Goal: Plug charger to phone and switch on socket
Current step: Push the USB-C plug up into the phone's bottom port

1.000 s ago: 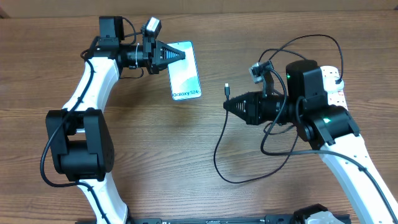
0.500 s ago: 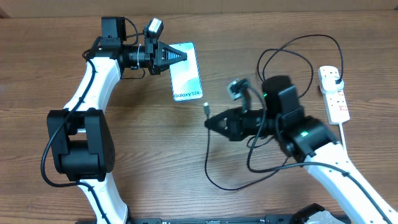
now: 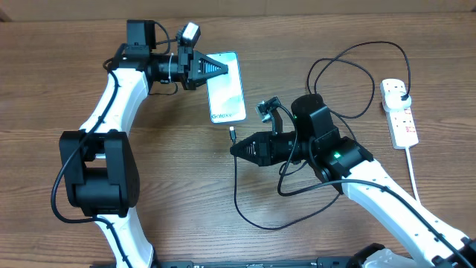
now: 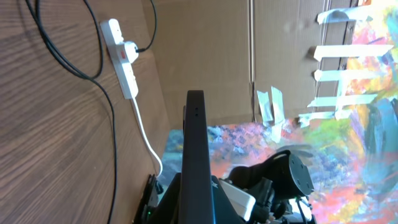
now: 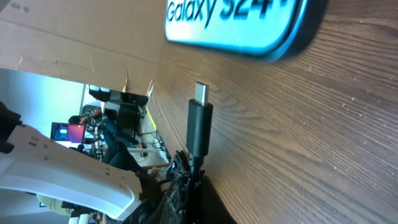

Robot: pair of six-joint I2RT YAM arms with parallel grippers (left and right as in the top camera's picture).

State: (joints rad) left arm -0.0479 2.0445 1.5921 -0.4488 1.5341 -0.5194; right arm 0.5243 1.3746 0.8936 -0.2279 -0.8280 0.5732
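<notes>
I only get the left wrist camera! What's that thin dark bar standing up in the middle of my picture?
Observer: That's the slim smartphone with the light blue lit screen, edge-on to you; the overhead view shows its lit face.
Operator: Is the wire in it yet?
Observer: No. The right gripper holds the thin black charger cable, its plug tip just short of the phone's bottom edge.
Operator: What does the screen say?
Observer: "Galaxy S24", readable in the right wrist view.
</notes>
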